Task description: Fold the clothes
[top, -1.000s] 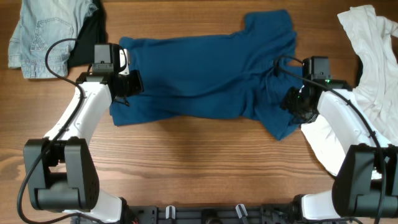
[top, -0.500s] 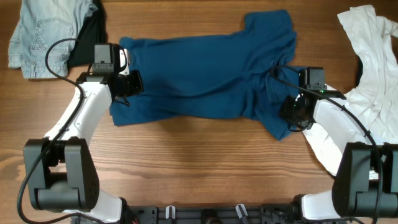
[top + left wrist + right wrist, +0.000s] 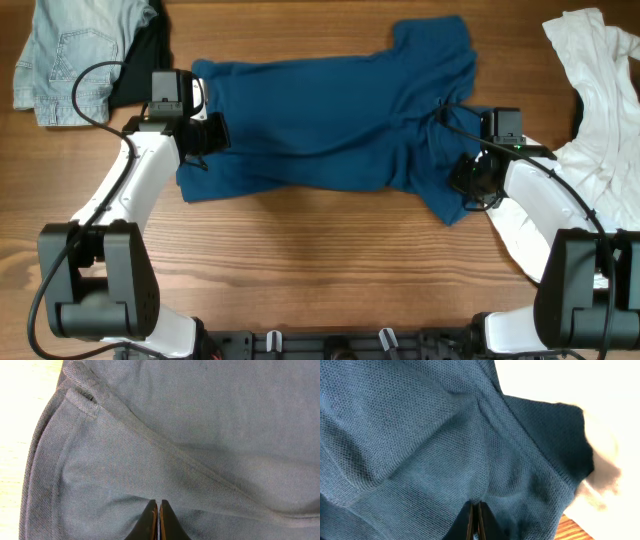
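Observation:
The clothes in play are a dark blue short-sleeved T-shirt lying spread and rumpled across the middle of the wooden table. My left gripper is at its left edge. In the left wrist view the left gripper is shut, its tips above the blue T-shirt where creases run in. My right gripper sits on the shirt's lower right corner. In the right wrist view the right gripper is shut and the blue T-shirt puckers between its tips.
A pale denim piece and a black garment lie at the back left. A white shirt is heaped along the right edge, under my right arm, and the white shirt shows beside the blue sleeve.
The right gripper has slid a little toward the front along the shirt's right corner and shut on the fabric. The left arm and the shirt's left side have not moved.

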Tool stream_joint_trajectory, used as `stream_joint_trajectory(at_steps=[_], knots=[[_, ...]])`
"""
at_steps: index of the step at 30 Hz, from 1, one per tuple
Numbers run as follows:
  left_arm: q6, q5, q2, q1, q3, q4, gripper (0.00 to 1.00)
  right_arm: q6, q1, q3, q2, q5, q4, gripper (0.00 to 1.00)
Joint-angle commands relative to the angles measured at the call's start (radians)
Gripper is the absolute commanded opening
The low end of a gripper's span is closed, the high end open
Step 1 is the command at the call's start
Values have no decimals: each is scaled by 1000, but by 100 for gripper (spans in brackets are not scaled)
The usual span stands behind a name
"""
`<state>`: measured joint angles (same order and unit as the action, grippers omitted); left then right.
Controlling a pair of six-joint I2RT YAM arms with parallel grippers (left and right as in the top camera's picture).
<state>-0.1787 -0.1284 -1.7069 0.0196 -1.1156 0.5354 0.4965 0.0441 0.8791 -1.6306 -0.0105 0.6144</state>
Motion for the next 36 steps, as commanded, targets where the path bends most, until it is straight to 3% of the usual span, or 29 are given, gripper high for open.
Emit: stream_joint_trajectory(at_steps=[1, 18, 28, 32, 34, 36], knots=[[-9, 10, 2, 0, -10, -3, 4, -1, -1, -2, -10, -12, -19, 4], [-9, 10, 2, 0, -10, -4, 4, -77, 0, 271, -11, -12, -87, 4], [-9, 10, 2, 0, -10, -3, 4, -104, 0, 280, -50, -19, -80, 6], [-9, 10, 2, 0, -10, -3, 4, -134, -1, 280, -78, -80, -22, 48], [-9, 10, 2, 0, -10, -3, 4, -150, -1, 277, -96, -79, 19, 59], [-9, 10, 2, 0, -10, -3, 4, -158, -1, 277, -114, -75, 42, 64]])
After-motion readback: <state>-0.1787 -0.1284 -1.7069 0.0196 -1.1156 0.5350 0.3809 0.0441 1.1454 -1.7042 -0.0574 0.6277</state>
